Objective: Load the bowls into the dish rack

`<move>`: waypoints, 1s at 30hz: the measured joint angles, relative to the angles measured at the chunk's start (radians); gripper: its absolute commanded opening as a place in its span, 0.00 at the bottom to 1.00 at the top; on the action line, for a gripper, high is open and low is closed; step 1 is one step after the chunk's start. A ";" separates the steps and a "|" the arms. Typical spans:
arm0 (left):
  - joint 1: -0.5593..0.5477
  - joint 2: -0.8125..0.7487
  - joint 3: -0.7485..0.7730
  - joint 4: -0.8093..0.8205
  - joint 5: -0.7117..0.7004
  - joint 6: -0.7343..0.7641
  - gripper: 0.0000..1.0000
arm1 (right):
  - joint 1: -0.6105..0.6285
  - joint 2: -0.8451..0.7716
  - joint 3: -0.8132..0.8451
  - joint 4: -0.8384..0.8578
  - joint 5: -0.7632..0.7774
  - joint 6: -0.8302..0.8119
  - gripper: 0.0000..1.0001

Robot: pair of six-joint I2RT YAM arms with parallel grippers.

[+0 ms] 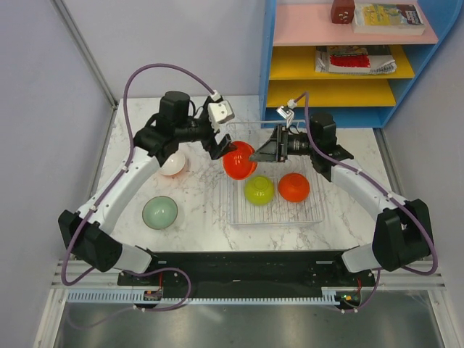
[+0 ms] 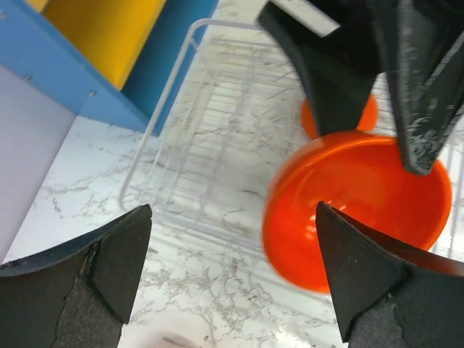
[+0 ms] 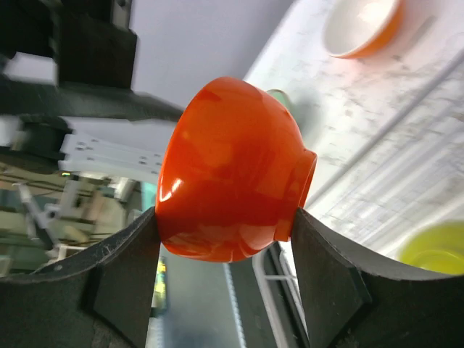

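Orange-red bowl (image 1: 238, 164) — pinched in right gripper (image 1: 254, 155) — above dish rack (image 1: 304, 214) edge.

Robot lab — partition walls (image 1: 43, 87), mounting rail (image 1: 246, 296)

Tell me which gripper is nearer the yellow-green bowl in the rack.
Right. The right gripper, shut on an orange-red bowl, sits just beyond the yellow-green bowl; the open left gripper is farther off, at the held bowl's left side.
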 measured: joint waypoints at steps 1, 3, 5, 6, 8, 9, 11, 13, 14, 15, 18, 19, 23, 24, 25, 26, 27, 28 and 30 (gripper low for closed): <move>0.024 0.000 -0.003 0.000 0.002 0.000 1.00 | 0.000 -0.003 0.018 -0.073 0.024 -0.062 0.00; 0.086 -0.002 -0.020 0.006 0.004 0.000 1.00 | -0.002 -0.013 0.070 -0.249 0.092 -0.187 0.00; 0.146 -0.008 -0.053 0.004 0.006 0.001 1.00 | -0.002 -0.027 0.131 -0.410 0.182 -0.317 0.00; 0.171 -0.013 -0.069 0.001 0.005 0.002 1.00 | -0.002 -0.036 0.154 -0.471 0.220 -0.365 0.00; 0.230 -0.032 -0.132 -0.005 0.004 0.012 1.00 | -0.002 -0.065 0.198 -0.604 0.322 -0.482 0.00; 0.249 -0.039 -0.155 -0.009 0.000 0.017 1.00 | -0.002 -0.083 0.211 -0.663 0.367 -0.534 0.00; 0.290 -0.048 -0.209 -0.013 -0.001 0.031 1.00 | -0.002 -0.116 0.230 -0.774 0.458 -0.628 0.00; 0.328 -0.044 -0.251 -0.018 -0.003 0.044 1.00 | 0.000 -0.135 0.245 -0.877 0.547 -0.710 0.00; 0.343 -0.038 -0.266 -0.018 -0.007 0.049 1.00 | 0.002 -0.140 0.250 -0.922 0.590 -0.746 0.00; 0.355 -0.029 -0.275 -0.020 -0.010 0.054 1.00 | 0.004 -0.142 0.252 -0.962 0.628 -0.778 0.00; 0.378 0.002 -0.297 -0.015 -0.021 0.060 1.00 | 0.013 -0.144 0.251 -1.064 0.730 -0.849 0.00; 0.386 0.012 -0.306 -0.014 -0.031 0.060 1.00 | 0.019 -0.144 0.251 -1.093 0.761 -0.867 0.00; 0.417 0.042 -0.332 -0.007 -0.064 0.060 1.00 | 0.074 -0.144 0.246 -1.164 0.869 -0.921 0.00; 0.432 0.048 -0.334 -0.006 -0.073 0.060 1.00 | 0.100 -0.144 0.243 -1.176 0.901 -0.931 0.00; 0.443 0.051 -0.334 -0.005 -0.084 0.059 1.00 | 0.118 -0.144 0.240 -1.182 0.917 -0.936 0.00; 0.463 0.054 -0.334 0.001 -0.097 0.057 1.00 | 0.150 -0.144 0.237 -1.190 0.946 -0.942 0.00; 0.480 0.055 -0.334 0.005 -0.106 0.056 1.00 | 0.171 -0.144 0.234 -1.193 0.962 -0.945 0.00; 0.500 0.055 -0.334 0.008 -0.116 0.055 1.00 | 0.196 -0.144 0.230 -1.197 0.982 -0.948 0.00; 0.542 0.055 -0.334 0.014 -0.130 0.053 1.00 | 0.239 -0.141 0.224 -1.204 1.011 -0.952 0.00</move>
